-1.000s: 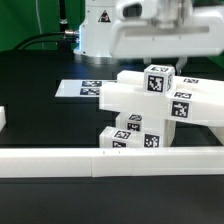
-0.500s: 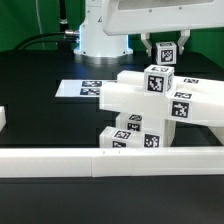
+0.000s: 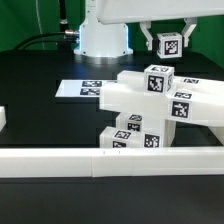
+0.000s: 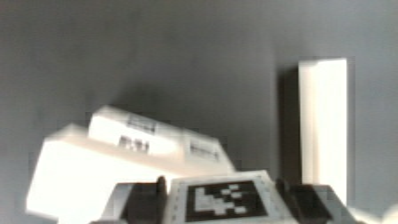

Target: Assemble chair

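The part-built white chair [image 3: 150, 105] stands at the middle right of the table, blocky pieces stacked and crossed, each with black-and-white tags. Above and behind it hangs my gripper [image 3: 169, 43], shut on a short white post [image 3: 169, 44] whose tag faces the camera. A dark finger [image 3: 152, 42] shows on each side of the post. In the wrist view the same tagged post [image 4: 222, 199] sits between the fingers [image 4: 139, 200], with the chair's tagged pieces [image 4: 125, 150] beyond it. The post is clear of the chair.
A long white border rail [image 3: 100, 160] runs along the table's front, with a short rail end [image 3: 3, 119] at the exterior view's left. The marker board [image 3: 82, 88] lies flat behind the chair. The arm's white base [image 3: 102, 38] stands at the back. A white rail [image 4: 322, 120] shows in the wrist view.
The arm has risen from low behind the chair, carrying the tagged post up with it. The chair pieces have not moved.
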`<state>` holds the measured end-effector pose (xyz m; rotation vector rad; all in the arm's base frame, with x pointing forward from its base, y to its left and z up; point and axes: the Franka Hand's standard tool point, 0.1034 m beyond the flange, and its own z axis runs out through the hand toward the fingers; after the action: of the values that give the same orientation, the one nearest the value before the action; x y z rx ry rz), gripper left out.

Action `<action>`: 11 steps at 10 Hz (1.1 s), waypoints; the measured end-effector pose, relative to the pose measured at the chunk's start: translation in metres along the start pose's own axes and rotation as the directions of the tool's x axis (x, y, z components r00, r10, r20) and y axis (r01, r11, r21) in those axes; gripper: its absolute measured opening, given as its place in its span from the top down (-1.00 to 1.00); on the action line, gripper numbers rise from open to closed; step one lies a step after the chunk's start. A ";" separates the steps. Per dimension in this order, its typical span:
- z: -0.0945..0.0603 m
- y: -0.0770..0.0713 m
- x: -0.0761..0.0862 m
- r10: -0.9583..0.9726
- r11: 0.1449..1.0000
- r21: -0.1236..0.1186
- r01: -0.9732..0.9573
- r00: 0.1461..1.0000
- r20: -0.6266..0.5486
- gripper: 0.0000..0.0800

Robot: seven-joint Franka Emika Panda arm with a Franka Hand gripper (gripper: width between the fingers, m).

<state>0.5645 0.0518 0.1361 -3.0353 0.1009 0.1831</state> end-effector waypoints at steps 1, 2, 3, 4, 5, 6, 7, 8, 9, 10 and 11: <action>0.002 0.000 -0.003 0.001 1.000 0.000 -0.001 1.000 0.006 0.29; 0.003 0.000 -0.004 0.001 1.000 0.000 -0.001 1.000 0.007 0.29; 0.003 0.000 -0.004 0.002 1.000 0.000 -0.002 1.000 0.008 0.29; 0.003 0.001 -0.003 0.000 1.000 -0.001 0.000 1.000 0.007 0.29; 0.002 0.001 0.001 -0.048 0.999 -0.009 0.048 0.999 0.007 0.29; 0.005 0.001 0.009 -0.068 0.998 -0.015 0.068 0.998 0.008 0.29; 0.008 0.001 0.015 -0.090 0.996 -0.020 0.090 0.996 0.008 0.29; 0.011 0.001 0.015 -0.091 0.996 -0.022 0.091 0.996 0.013 0.29; 0.013 0.001 0.015 -0.085 0.996 -0.024 0.085 0.996 0.009 0.29; 0.013 0.001 0.015 -0.074 0.997 -0.024 0.074 0.997 0.004 0.29; 0.012 0.002 0.015 -0.073 0.997 -0.025 0.073 0.997 0.004 0.29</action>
<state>0.5778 0.0505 0.1219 -3.0571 -0.0124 0.1846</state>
